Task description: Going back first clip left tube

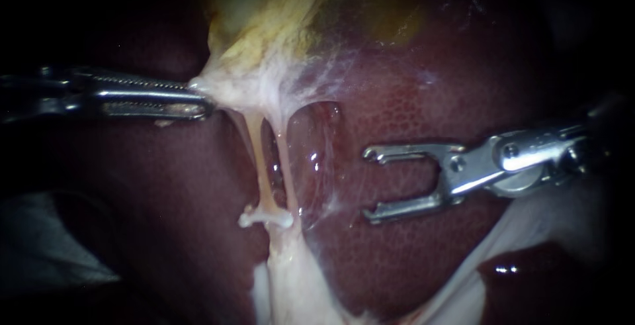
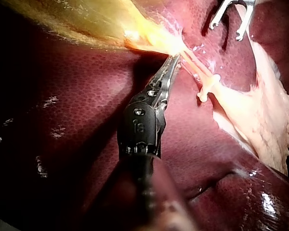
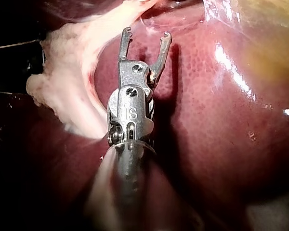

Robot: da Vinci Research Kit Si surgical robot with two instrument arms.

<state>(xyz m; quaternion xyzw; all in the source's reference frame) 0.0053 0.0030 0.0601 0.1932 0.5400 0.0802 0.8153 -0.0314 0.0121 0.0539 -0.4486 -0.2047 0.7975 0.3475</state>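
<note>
Our slender steel left instrument [image 1: 202, 98] fades into blurred shadow toward its shaft. The glistening yellowish gallbladder [image 1: 278, 7] is cut off by the endoscope's top edge. In the left wrist view we see only the jaw tips of our silver, hook-tipped right instrument [image 2: 226, 31].

We count two instruments, the left instrument [image 1: 202, 98] and the right instrument [image 1: 367, 186]. Two tubes: the left tube [image 1: 254, 159] and the right tube [image 1: 283, 166]. One clip [image 1: 264, 219], one liver [image 1: 430, 113], one gallbladder [image 1: 264, 14].
</note>
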